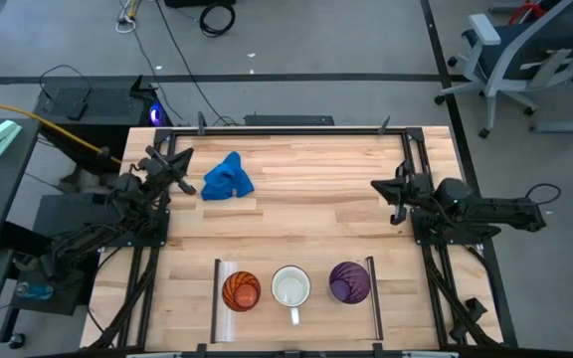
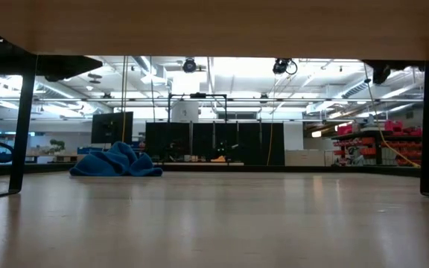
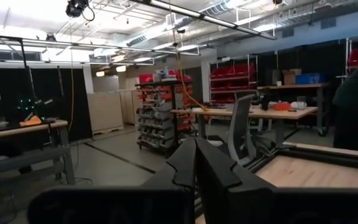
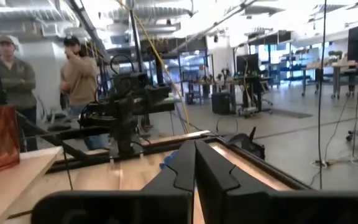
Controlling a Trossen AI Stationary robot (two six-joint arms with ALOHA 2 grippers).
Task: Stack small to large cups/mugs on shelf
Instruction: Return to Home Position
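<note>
Orange cup, white mug, purple tumbler stand on wood shelf; left tool, right tool pinched together.

No lettering, label, brand mark, number or sign can be read in any view; any print on the distant red storage bins cannot be made out.

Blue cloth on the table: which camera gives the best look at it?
The high view: the blue cloth shows whole, crumpled on the table toward the left arm's side. The low view shows it side-on as a heap; the right wrist view catches only a blue sliver; the left wrist view misses it.
</note>
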